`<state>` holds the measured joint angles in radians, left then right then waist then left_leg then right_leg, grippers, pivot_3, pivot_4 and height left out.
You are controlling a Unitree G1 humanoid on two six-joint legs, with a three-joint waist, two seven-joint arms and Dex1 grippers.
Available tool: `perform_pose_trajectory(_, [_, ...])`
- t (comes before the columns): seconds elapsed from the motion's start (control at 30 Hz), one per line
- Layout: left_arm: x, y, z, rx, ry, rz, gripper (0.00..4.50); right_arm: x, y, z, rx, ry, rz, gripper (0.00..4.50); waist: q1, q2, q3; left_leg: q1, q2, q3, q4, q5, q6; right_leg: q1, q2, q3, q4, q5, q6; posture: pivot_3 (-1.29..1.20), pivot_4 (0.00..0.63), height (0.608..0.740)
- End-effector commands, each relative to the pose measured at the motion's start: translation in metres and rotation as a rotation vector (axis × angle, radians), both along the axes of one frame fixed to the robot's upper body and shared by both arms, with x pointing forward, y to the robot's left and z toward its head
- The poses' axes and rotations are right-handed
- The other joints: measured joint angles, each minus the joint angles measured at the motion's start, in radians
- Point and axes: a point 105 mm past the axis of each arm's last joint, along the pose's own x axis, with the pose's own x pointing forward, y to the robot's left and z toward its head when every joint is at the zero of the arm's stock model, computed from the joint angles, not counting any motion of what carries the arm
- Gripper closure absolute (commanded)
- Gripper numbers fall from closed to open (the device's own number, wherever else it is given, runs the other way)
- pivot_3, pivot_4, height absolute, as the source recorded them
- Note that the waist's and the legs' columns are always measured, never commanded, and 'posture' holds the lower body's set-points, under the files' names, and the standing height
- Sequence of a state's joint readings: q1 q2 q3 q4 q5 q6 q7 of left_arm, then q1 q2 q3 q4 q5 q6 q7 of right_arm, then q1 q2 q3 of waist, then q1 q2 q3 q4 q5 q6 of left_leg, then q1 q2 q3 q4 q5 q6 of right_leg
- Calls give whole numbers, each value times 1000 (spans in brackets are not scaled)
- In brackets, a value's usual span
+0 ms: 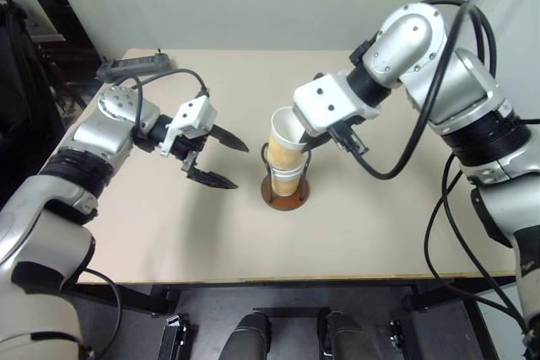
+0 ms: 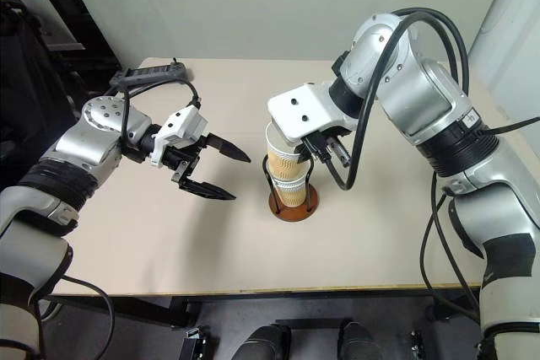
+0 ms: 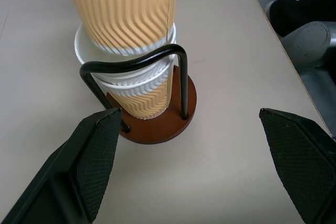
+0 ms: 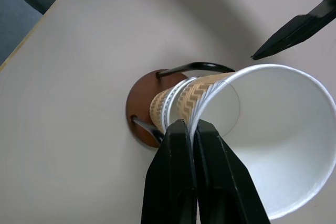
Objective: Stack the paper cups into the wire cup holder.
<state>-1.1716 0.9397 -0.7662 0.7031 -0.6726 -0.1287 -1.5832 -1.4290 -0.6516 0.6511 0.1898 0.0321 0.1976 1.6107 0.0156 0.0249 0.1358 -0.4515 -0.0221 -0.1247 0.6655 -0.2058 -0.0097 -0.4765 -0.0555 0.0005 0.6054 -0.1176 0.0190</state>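
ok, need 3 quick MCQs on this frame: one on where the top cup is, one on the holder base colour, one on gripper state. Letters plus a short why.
1. Where is the top paper cup?
A. flat on the table
B. tilted, entering the stack in the wire cup holder
C. in the left gripper

2. What colour is the holder's base?
A. reddish-brown
B. blue
C. white

3. How does the left gripper stand?
A. shut on a cup
B. shut, empty
C. open, empty

Key: B, the right gripper pinches its rim while its bottom sits in the cup below; A, the disc shows in the left wrist view; C, its fingers are spread apart beside the holder.
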Motion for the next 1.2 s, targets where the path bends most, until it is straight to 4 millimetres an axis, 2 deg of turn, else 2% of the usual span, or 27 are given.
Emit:
perform_pose_trajectory(0.03, [-5,1,8,-1,-15,-37,0,0,0,9,18,-42,13,4487,0,0,0,0,0,0,0,0,0,0,0,0,0,0,0,0,150,740])
perform_pose_trajectory(0.43, [-4,2,8,0,-15,-31,0,8,-4,1,-17,-75,12,4487,0,0,0,0,0,0,0,0,-1,-1,0,0,2,0,0,0,150,740])
perform_pose_trajectory(0.53, [-4,3,7,0,-15,-28,0,9,-4,1,-15,-81,12,3958,0,0,0,0,0,0,0,0,-1,-1,0,0,2,0,0,0,150,740])
perform_pose_trajectory(0.8, [-3,5,4,2,-12,-19,0,9,-2,3,8,-78,7,1189,0,0,0,0,0,0,0,0,-1,-1,0,0,2,0,0,0,150,740])
perform_pose_trajectory(0.87, [-3,6,4,-1,-12,-16,0,11,0,12,49,-84,-9,484,-1,0,0,0,0,0,0,0,-1,-1,0,0,2,0,0,0,150,740])
perform_pose_trajectory(0.9, [-2,5,6,-15,-11,-11,0,13,0,22,98,-91,-36,135,-1,0,0,0,0,0,0,0,-1,-1,0,0,2,0,0,0,150,740])
perform_pose_trajectory(1.0, [2,4,15,-83,-18,11,0,11,-6,44,220,-28,-105,60,1,0,0,-1,0,0,0,1,-1,-1,0,0,2,0,0,0,150,740])
perform_pose_trajectory(1.07, [8,5,28,-155,-37,44,0,9,-17,55,308,34,-173,60,4,-1,0,-1,0,-1,0,1,-1,-1,0,0,2,-1,-1,0,150,740])
perform_pose_trajectory(1.13, [12,9,46,-266,-44,88,0,8,-40,63,394,92,-271,60,8,-1,-1,-1,-1,-1,0,1,-1,-1,0,0,2,-1,-2,0,150,740])
perform_pose_trajectory(1.2, [13,14,57,-346,-34,120,0,6,-61,62,437,133,-351,60,9,-2,-1,-2,-1,-1,0,1,-1,-1,0,0,1,-2,-3,0,150,740])
